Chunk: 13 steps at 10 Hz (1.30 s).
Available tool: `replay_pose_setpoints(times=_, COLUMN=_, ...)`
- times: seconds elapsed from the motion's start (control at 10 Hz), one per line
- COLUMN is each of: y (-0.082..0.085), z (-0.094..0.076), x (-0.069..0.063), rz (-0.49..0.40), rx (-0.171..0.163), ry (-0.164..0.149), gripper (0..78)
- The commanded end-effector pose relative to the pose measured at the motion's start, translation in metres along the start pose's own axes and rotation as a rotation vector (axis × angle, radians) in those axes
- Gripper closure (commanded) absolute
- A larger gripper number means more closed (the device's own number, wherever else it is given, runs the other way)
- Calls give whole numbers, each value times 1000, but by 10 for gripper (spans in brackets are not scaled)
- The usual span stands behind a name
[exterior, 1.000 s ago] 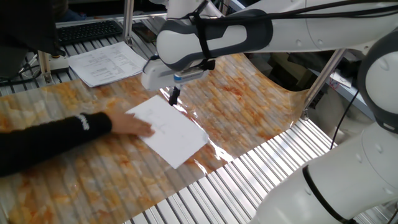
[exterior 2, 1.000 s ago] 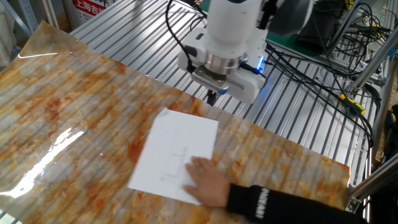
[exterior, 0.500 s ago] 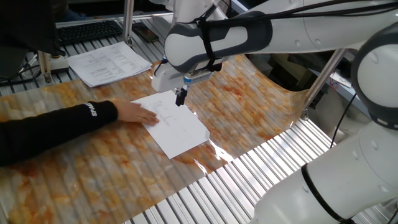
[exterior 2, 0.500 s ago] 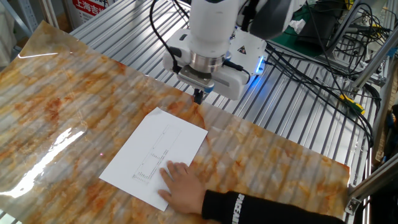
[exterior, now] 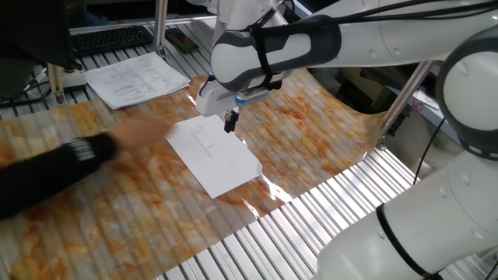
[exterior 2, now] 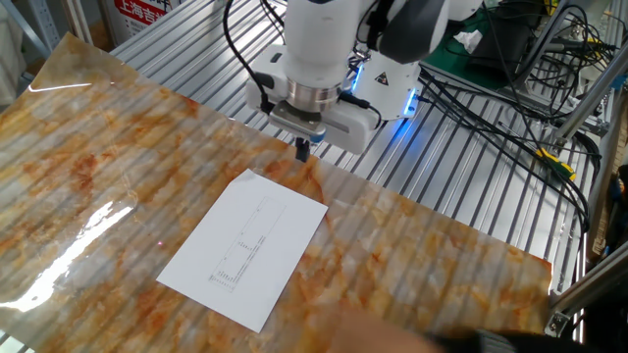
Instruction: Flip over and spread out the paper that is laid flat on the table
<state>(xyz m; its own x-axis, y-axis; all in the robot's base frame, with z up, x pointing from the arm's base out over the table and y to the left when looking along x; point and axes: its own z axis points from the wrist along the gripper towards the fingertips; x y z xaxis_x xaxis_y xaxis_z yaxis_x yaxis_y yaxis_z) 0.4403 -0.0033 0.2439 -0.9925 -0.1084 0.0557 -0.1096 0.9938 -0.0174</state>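
Near the far corner of the paper [exterior 2: 244,249], lying flat on the table [exterior 2: 108,176], my claw [exterior 2: 302,149] hangs, fingers seemingly pressed together. That sheet is thin, limp, slippery; I'd pinch its edge.

A person's sleeved arm [exterior: 54,167] is smeared by motion blur, its hand indistinct, and cut off by the picture's left edge. The print on the paper [exterior 2: 245,245] is too small to read. The claw [exterior 2: 302,149] shows only a dark tip, its jaws' spacing unclear.
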Motion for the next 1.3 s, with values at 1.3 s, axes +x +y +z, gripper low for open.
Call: replay_pose_setpoints(times=1.3, y=-5, z=3, x=-1, rz=334, rx=-20, ry=41, gripper=776)
